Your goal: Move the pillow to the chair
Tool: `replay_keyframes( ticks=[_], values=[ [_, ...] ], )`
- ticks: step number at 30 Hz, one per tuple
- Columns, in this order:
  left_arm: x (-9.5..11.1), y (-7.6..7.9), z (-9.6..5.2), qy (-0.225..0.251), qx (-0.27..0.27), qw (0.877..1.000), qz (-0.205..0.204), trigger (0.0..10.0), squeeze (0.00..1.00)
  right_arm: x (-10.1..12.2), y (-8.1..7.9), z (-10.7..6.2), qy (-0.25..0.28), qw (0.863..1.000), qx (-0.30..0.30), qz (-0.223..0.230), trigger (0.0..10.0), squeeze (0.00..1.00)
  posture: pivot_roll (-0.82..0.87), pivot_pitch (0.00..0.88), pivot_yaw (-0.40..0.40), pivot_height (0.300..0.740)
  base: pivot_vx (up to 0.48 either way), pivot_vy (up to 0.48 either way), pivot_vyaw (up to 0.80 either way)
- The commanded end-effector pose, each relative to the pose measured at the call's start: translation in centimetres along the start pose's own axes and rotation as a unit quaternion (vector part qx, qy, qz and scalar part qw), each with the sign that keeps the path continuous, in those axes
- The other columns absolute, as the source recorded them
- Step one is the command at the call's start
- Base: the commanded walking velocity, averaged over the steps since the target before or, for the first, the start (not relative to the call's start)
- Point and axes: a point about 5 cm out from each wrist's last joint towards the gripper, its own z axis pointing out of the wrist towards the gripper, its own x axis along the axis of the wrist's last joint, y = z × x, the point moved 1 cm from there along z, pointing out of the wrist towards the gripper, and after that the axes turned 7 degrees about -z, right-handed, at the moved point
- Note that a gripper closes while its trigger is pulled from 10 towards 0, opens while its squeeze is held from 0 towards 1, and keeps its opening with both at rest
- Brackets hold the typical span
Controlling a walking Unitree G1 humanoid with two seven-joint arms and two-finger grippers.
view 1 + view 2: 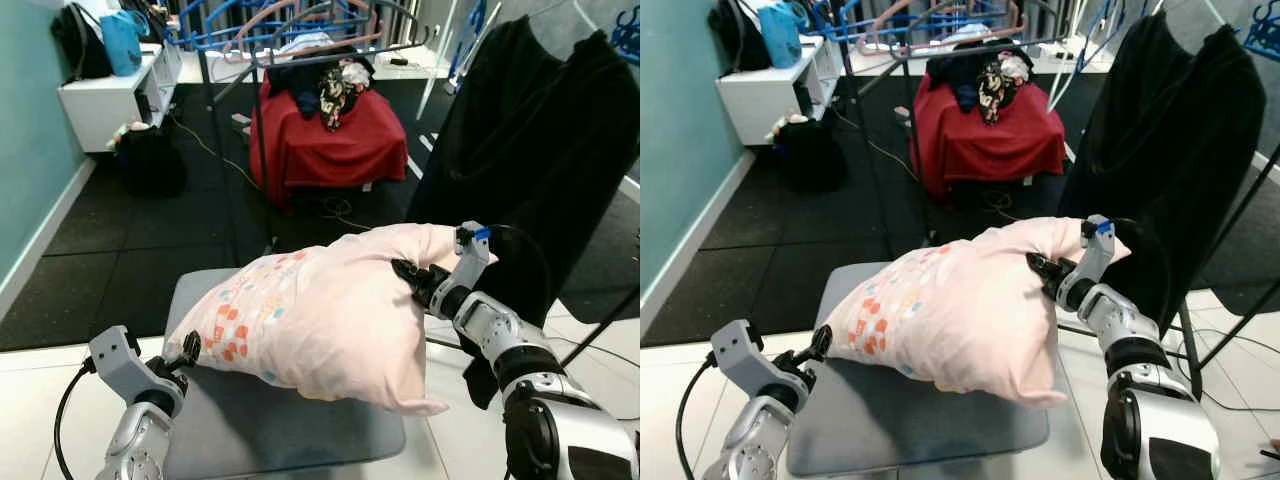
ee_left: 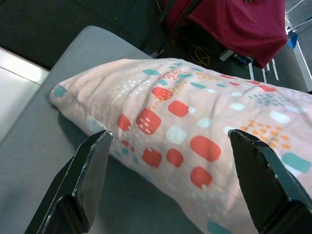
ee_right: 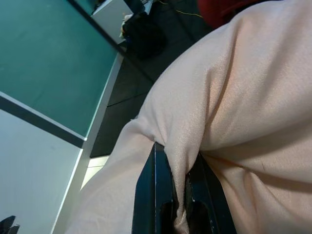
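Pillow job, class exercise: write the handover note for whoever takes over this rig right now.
Right gripper: shut on a pinch of pillow fabric.
Left gripper: open, fingers either side of the pillow's patterned end, not clamped.
Pillow: lies over the grey chair seat, right end held raised.
Done: pillow brought to the chair.
Left: lower it fully, release, withdraw both arms.

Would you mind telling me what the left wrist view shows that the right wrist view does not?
Left wrist view alone: the left pincer open around the pillow's patterned end, the grey chair seat under it, and the red cloth behind. Right wrist view alone: the right pincer shut on a fold of plain pink fabric, with the teal wall beyond. Both share the pillow.
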Motion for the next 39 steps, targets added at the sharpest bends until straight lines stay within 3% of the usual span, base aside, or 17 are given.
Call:
replay_keyframes(
  ticks=[1,19,35,39],
  values=[
    [-0.2,0.2,-0.1,0.001,-0.004,1.000,-0.005,10.0,0.00,2.1,0.1,-0.1,0.029,0.999,-0.001,-0.013,10.0,0.00,-0.21,0.000,-0.047,0.740,0.000,-0.480,0.00],
    [-0.4,0.1,-0.3,-0.003,-0.005,1.000,-0.008,10.0,0.00,2.1,0.0,-0.2,0.016,1.000,0.006,-0.024,10.0,0.00,-0.21,0.000,-0.052,0.740,0.000,-0.480,-0.13],
    [-0.4,0.3,-0.2,-0.006,-0.008,1.000,-0.010,10.0,0.00,6.1,-0.6,-0.4,0.045,0.997,0.000,-0.057,10.0,0.00,-0.23,0.004,-0.047,0.740,0.000,-0.480,-0.56],
    [-0.6,0.5,0.1,-0.010,-0.012,1.000,-0.011,10.0,0.00,7.5,-0.5,-0.7,0.042,0.994,-0.033,-0.091,10.0,0.00,-0.24,0.000,-0.043,0.740,0.000,-0.480,-0.56]
  ],
)
